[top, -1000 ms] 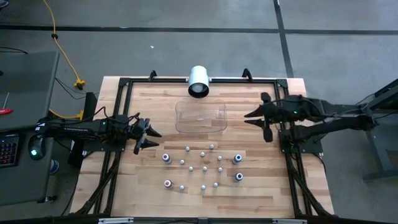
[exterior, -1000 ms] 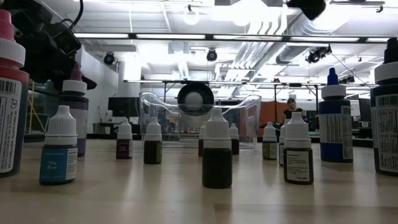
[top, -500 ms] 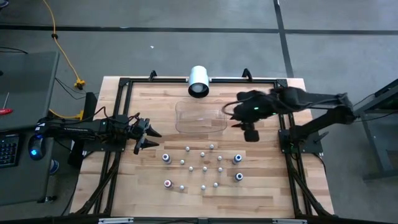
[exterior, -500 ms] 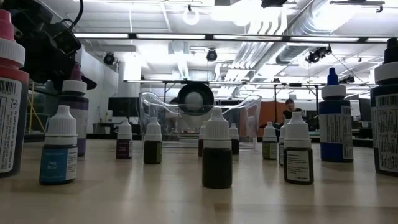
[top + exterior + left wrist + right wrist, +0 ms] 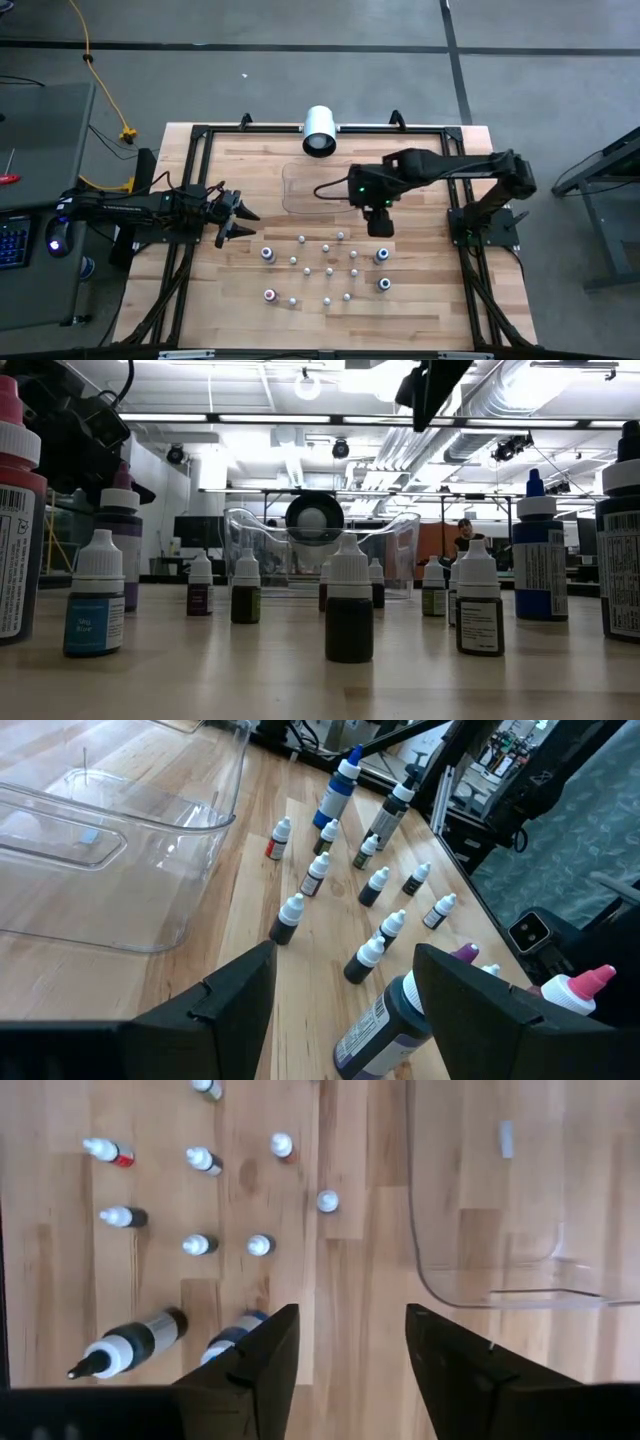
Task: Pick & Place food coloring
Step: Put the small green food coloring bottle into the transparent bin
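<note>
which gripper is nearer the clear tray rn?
Right. The right gripper hangs open just off the clear tray's corner nearest the bottles. The left gripper, also open, waits farther away by the table's left edge.

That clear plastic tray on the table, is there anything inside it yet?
The clear tray looks empty: bare wood shows through its bottom. All the little food coloring bottles stand outside it on the table. The right end effector hangs beside its corner, covering nothing inside.

two dark jointed arms, matte black fingers (flat, angular), small green indicator lights
</note>
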Robot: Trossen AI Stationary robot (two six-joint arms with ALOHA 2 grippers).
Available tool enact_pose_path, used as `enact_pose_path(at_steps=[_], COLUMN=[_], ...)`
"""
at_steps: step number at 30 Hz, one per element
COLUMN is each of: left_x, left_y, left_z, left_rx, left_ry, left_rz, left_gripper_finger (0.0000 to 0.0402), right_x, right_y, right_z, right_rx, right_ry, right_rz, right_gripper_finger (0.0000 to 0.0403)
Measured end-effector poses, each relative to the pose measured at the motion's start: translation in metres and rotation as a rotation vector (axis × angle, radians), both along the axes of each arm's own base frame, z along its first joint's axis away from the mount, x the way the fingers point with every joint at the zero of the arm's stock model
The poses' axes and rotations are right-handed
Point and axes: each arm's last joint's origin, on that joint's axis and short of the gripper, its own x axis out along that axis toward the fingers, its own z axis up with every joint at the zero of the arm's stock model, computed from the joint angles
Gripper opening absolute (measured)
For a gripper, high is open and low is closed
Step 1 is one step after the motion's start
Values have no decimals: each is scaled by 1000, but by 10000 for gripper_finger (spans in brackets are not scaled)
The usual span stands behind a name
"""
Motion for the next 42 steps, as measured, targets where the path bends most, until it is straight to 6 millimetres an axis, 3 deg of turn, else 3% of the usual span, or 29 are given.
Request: enact_pose_path(at_steps=[16, 26, 42], left_x=[0, 0, 0], left_y=[0, 0, 0], left_z=[0, 0, 0], left_rx=[0, 0, 0], left_ry=[1, 1, 2], left_rz=[0, 0, 0], left_gripper_finger=[234, 234, 234], right_x=[16, 16, 14], right_y=[0, 4, 36], right_z=[-15, -18, -103], right_rx=[25, 69, 313], right_ry=[4, 25, 134], right_rz=[-84, -270, -647], right_gripper_finger=[193, 193, 193])
